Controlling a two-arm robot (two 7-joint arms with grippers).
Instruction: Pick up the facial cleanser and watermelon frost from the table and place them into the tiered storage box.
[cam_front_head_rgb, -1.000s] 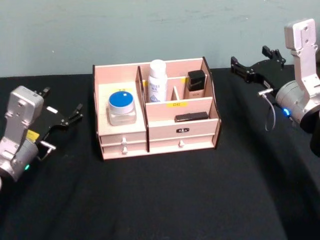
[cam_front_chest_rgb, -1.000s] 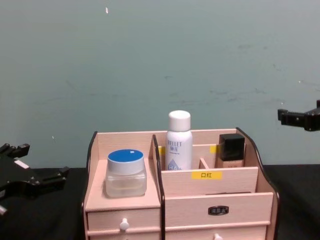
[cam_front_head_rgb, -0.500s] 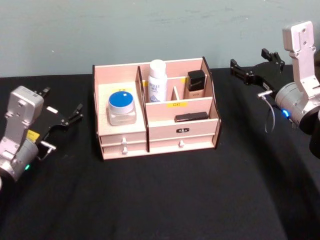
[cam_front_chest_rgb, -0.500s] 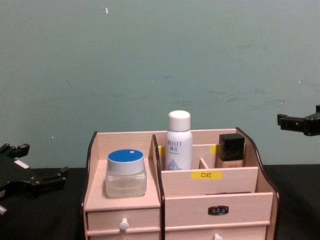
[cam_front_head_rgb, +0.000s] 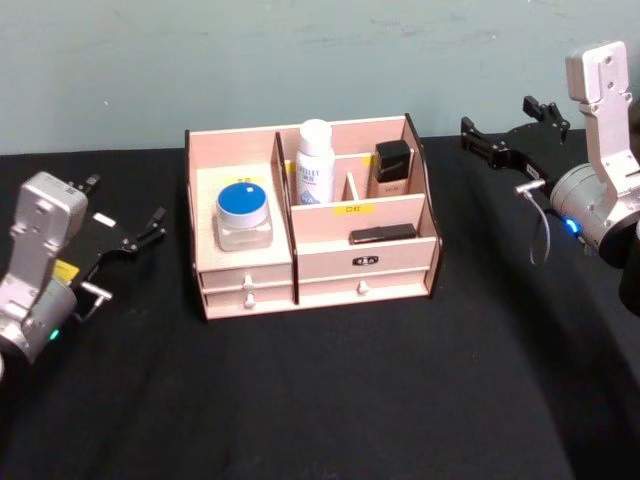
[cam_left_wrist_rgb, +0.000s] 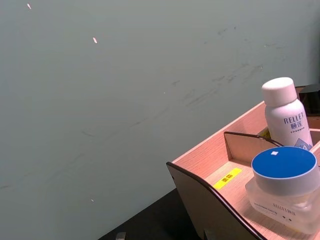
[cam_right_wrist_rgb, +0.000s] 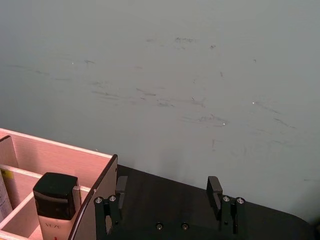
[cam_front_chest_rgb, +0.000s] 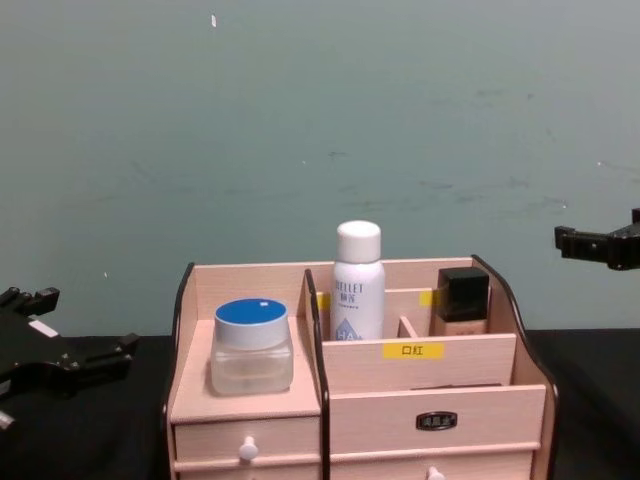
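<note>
The tiered storage box (cam_front_head_rgb: 360, 262) stands at the middle back of the black table. In it are a white bottle (cam_front_head_rgb: 315, 160) in a back compartment, a black-capped bottle (cam_front_head_rgb: 391, 168) beside it, a blue-lidded jar (cam_front_head_rgb: 244, 215) on the left tier and a dark flat item (cam_front_head_rgb: 383, 234) in the front slot. Which of these is the facial cleanser or the watermelon frost, I cannot tell. My left gripper (cam_front_head_rgb: 125, 205) hangs open and empty left of the box. Off to the box's right, my right gripper (cam_front_head_rgb: 500, 118) is open and empty, raised near the wall.
A plain grey-green wall (cam_front_chest_rgb: 320, 130) rises just behind the box. The black tablecloth (cam_front_head_rgb: 330, 400) stretches in front of the box and to both sides. Small white-knobbed drawers (cam_front_head_rgb: 248, 285) face me, shut.
The right gripper has shifted very slightly near the wall. The left gripper and the things in the box have stayed where they were.
</note>
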